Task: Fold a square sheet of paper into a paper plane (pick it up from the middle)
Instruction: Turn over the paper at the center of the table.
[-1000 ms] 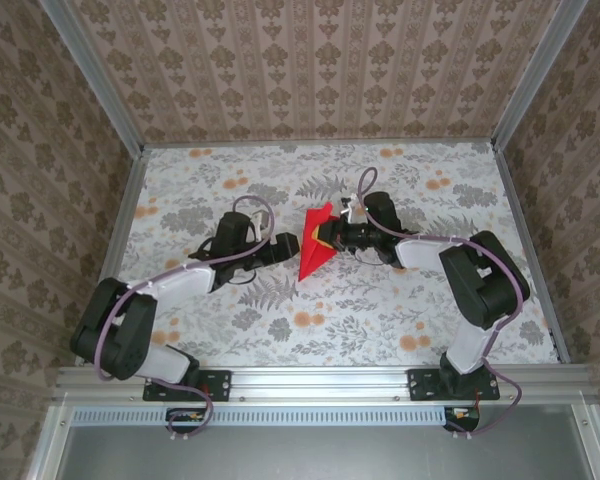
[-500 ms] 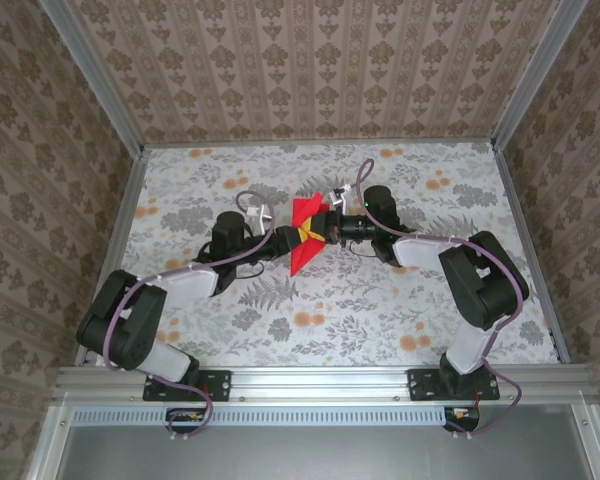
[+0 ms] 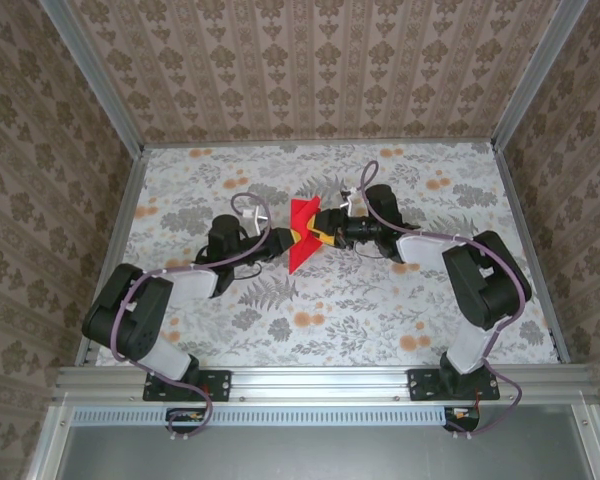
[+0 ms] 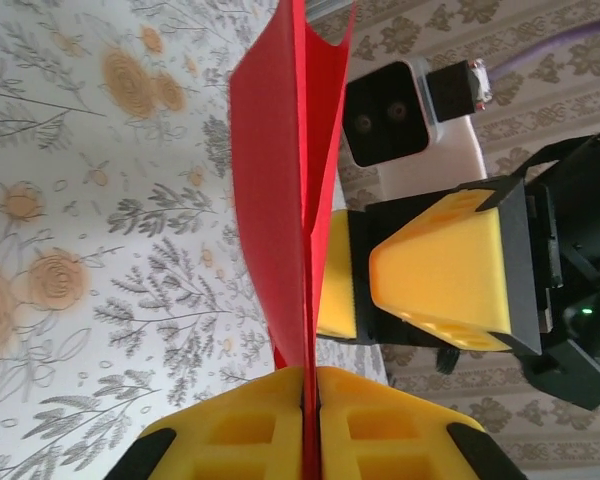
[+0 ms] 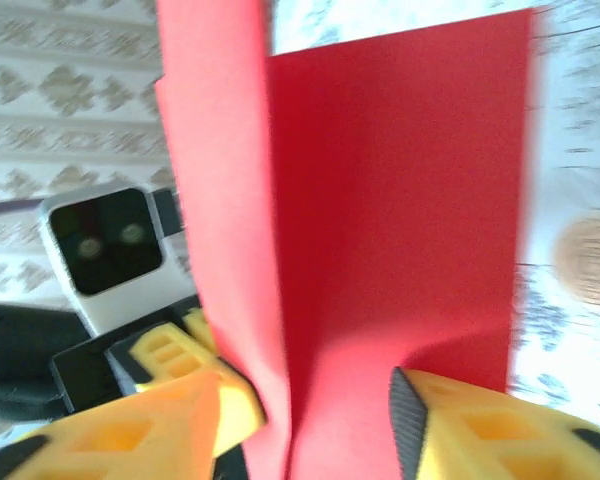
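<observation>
Starting wide: flower-printed table point(image 3: 380, 310) below. Reaching in from the left, the black left arm point(image 3: 180, 285). Reaching in from the right, the black right arm point(image 3: 460, 260), meeting it nose to nose above the middle of the table, a little toward the far side.

Held up on edge between them, clear of the table: the bright red creased sheet of paper point(image 3: 302, 232), doubled along a centre crease and tapering toward the near side. Swung more upright than a second ago, too.

And there, a handover! Clenched now, the yellow left fingers point(image 4: 240, 425), pinching the red sheet's folded edge tight after standing wide a second ago. Letting go on the other side, the yellow right fingers point(image 5: 480, 430), parted with the sheet between them after gripping it a moment back.

Means a transfer of the hold to the left side, by the look of it. Probably frees the right fingers to take a fresh grip for the next crease. Folding nearly finished, judging by the shape. Worth watching: thin paper sagging or slipping from a single pinch.
</observation>
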